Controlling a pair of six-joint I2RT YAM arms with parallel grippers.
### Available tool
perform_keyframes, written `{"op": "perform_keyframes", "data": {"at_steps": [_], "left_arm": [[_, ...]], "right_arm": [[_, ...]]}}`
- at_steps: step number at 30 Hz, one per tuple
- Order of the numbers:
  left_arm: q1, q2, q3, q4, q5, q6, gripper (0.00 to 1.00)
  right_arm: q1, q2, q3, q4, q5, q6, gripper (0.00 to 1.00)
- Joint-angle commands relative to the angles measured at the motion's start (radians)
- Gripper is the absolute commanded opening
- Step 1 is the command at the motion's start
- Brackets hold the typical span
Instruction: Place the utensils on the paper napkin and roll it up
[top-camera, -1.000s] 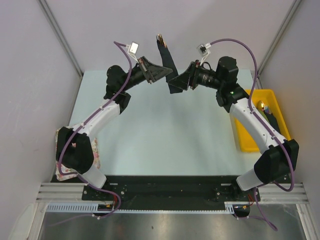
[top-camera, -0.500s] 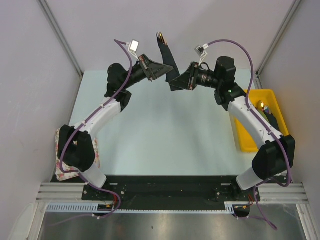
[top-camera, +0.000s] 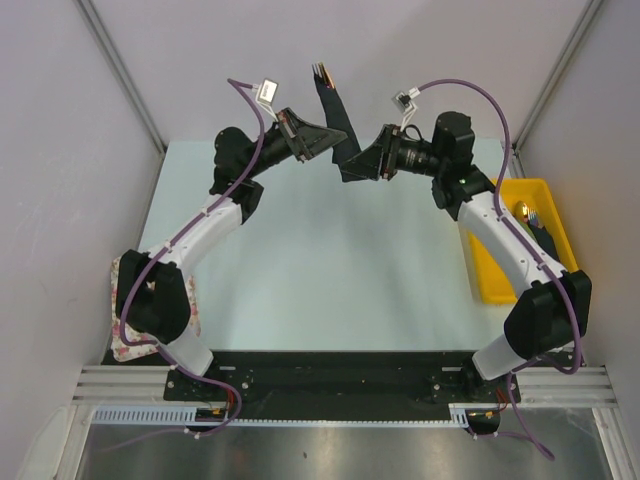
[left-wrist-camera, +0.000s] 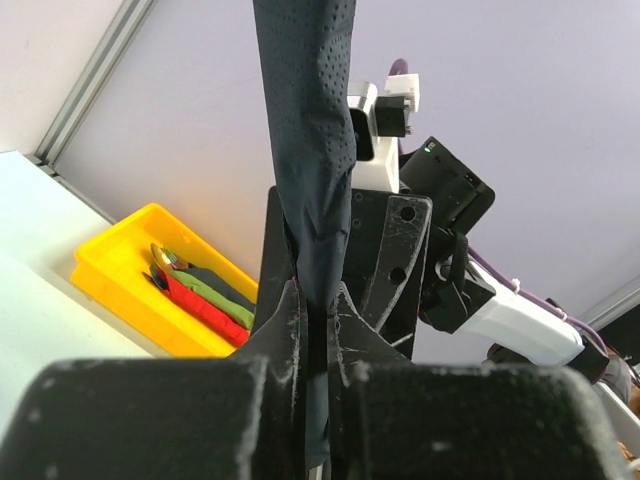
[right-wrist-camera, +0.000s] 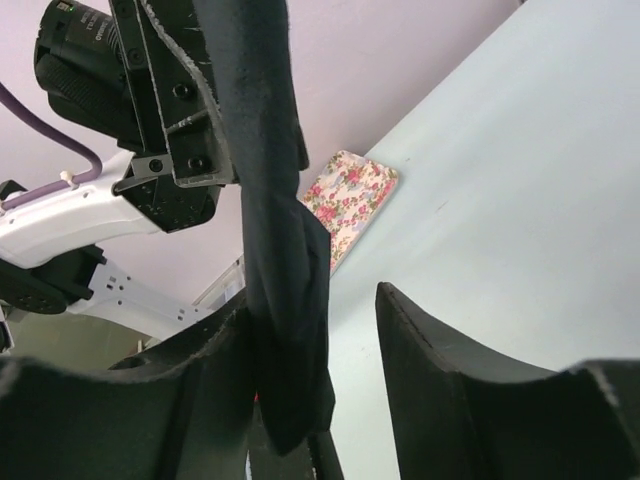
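The paper napkin (top-camera: 335, 115) is a narrow black roll held upright in the air over the table's far edge. Utensil tips (top-camera: 318, 70) stick out of its top end. My left gripper (top-camera: 322, 140) is shut on the roll's middle; in the left wrist view the roll (left-wrist-camera: 310, 150) rises from between the closed jaws of the left gripper (left-wrist-camera: 315, 320). My right gripper (top-camera: 350, 162) is open at the roll's lower end. In the right wrist view the roll (right-wrist-camera: 270, 200) hangs against one finger of the right gripper (right-wrist-camera: 312, 300), with a wide gap to the other.
A yellow tray (top-camera: 555, 190) at the right edge holds red and green rolled napkins (left-wrist-camera: 205, 300) with gold cutlery. A floral cloth (top-camera: 125, 340) lies at the near left under the left arm's base. Grey walls close off the back and sides.
The right arm has shifted slightly left and toward the back at the roll's lower end. The left arm and the roll stay where they were.
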Motion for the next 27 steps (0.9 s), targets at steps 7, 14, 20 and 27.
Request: {"op": "perform_keyframes", "data": {"at_steps": [7, 14, 20, 27], "left_arm": [[-0.006, -0.026, 0.031, 0.076, 0.006, 0.007, 0.00], [-0.009, -0.023, 0.034, 0.084, 0.003, 0.004, 0.00], [-0.013, -0.025, 0.031, 0.089, 0.004, 0.001, 0.00], [-0.015, -0.031, 0.008, 0.086, 0.010, 0.018, 0.07]], "right_arm": [[-0.037, -0.014, 0.074, -0.024, 0.019, -0.013, 0.59], [-0.031, -0.003, 0.075, 0.006, -0.003, 0.012, 0.54], [-0.022, -0.005, 0.064, 0.003, -0.004, 0.013, 0.28], [-0.040, -0.023, 0.062, -0.041, -0.009, -0.031, 0.00]]}}
